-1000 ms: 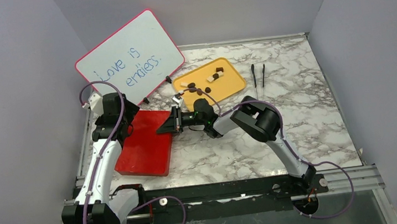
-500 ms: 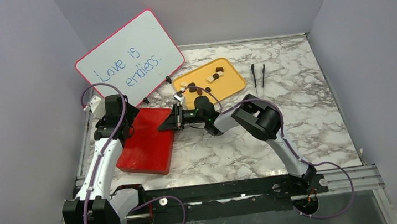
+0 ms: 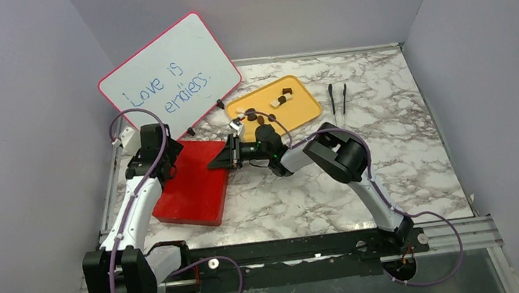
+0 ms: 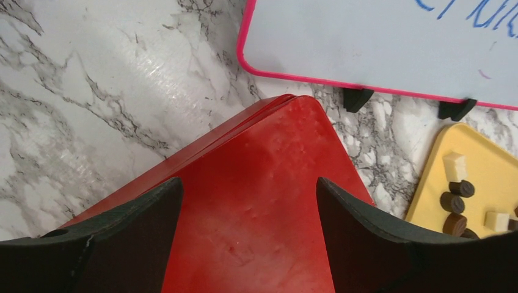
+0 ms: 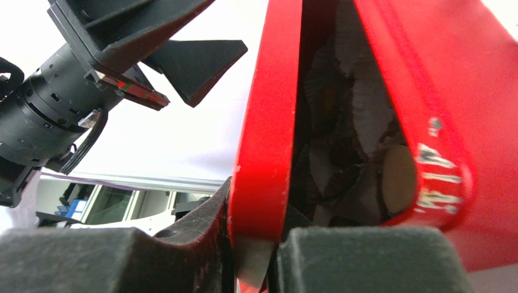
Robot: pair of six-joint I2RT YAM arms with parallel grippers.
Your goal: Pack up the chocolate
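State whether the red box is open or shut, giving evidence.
Partly open. The right tool pinches one red rim, and a gap between the two halves of the box shows a dark interior.

Box point(image 3: 194, 186) before whiteboard point(image 3: 169, 76), left of tray point(image 3: 307, 110) (chocolate point(image 3: 285, 90) on it).

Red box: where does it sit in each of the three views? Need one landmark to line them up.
Top external: red box left of centre on the marble; right hand at its right edge.
Left wrist: red box fills the lower centre, between open fingers.
Right wrist: red box centre to right, lid edge pinched.
Shared landmark: left hand, upper left in the right wrist view.
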